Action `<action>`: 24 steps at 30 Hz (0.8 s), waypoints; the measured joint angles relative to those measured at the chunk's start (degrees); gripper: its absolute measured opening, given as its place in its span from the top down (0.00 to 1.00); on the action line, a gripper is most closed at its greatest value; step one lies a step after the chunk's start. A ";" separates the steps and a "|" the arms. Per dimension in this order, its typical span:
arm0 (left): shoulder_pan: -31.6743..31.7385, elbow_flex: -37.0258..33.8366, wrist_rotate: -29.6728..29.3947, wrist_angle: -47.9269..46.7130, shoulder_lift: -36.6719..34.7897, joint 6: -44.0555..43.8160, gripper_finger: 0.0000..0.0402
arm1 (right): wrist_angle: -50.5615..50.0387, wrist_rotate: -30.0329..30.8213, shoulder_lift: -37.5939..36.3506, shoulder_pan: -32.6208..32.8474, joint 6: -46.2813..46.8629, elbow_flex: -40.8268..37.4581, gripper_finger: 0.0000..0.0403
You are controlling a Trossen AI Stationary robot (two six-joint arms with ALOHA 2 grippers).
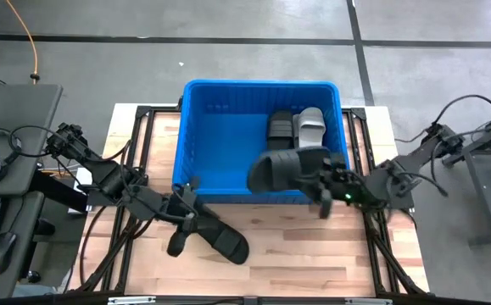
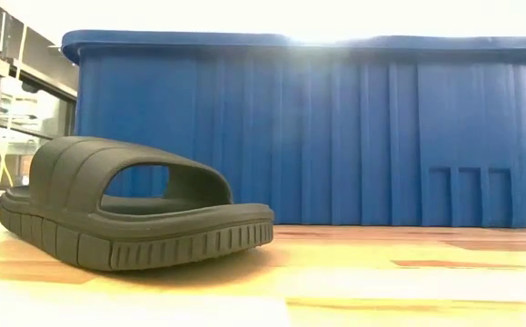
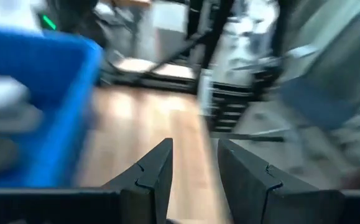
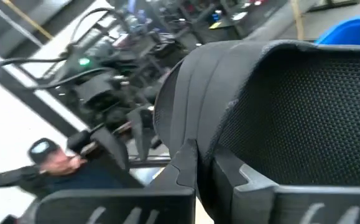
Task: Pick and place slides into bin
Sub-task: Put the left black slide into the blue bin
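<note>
Four slides: counted across the views, three black and one light grey.
Bin [image 1: 196, 135]: a large bright blue tub is set at the far middle of the wooden table [image 1: 313, 254]; in the low view its ribbed wall fills the background.
Slides inside the bin: a black slide in the bin [image 1: 280, 129] and a light grey slide [image 1: 311, 127] are laid side by side, touching, against the bin's far right part.
Held black slide [image 1: 285, 168]: it is carried above the bin's near right corner, overlapping the near rim as seen from above; in the right wrist view its textured sole and wide strap fill most of the picture.
Right gripper [image 1: 324, 182]: its fingers are pinched tight on the edge of the held black slide, just over the bin's near rim; in the right wrist view the two dark fingers [image 4: 186, 168] are seen pressed against the slide.
Black slide on the table [image 1: 220, 240]: it is laid flat on the wood in front of the bin's near left corner, apart from the bin wall; in the low view it is seen sole down with the strap arched upward.
Left gripper [image 1: 187, 213]: it is held high above the heel end of the black slide on the table; its fingers [image 3: 152, 174] are seen partly spread with nothing between them, over bare wood.
</note>
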 joint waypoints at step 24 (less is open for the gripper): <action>16.46 0.00 -4.69 -4.42 -10.91 -6.79 0.54 | -10.95 -7.45 17.83 -15.03 -14.13 20.84 1.00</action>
